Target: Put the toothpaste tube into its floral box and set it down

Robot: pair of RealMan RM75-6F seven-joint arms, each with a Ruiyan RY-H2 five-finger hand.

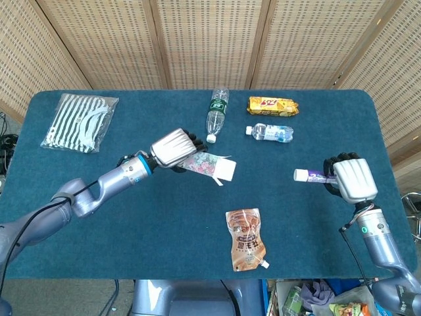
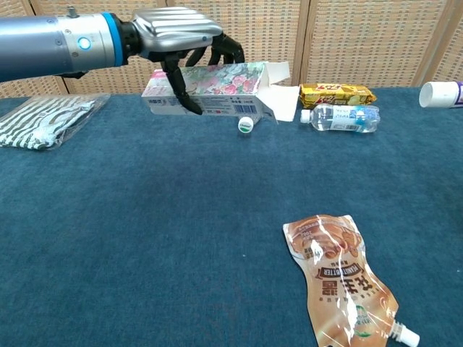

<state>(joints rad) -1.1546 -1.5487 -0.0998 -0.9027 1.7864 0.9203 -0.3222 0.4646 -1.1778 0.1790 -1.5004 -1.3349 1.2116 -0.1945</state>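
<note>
Blue felt tabletop below, your left hand (image 1: 176, 147) is gripping the floral box (image 1: 209, 166) aloft, flaps open; your right hand (image 1: 352, 180) is clasping the toothpaste tube (image 1: 309, 175). Thin cardboard probably crushes, so squeeze lightly.

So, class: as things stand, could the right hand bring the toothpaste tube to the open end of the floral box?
Probably yes. The right hand holds the toothpaste tube cap-first toward the floral box, which the left hand holds in the air, open flaps facing right. Nothing is in the air between them; the peanut butter pouch lies nearer the front edge.
</note>
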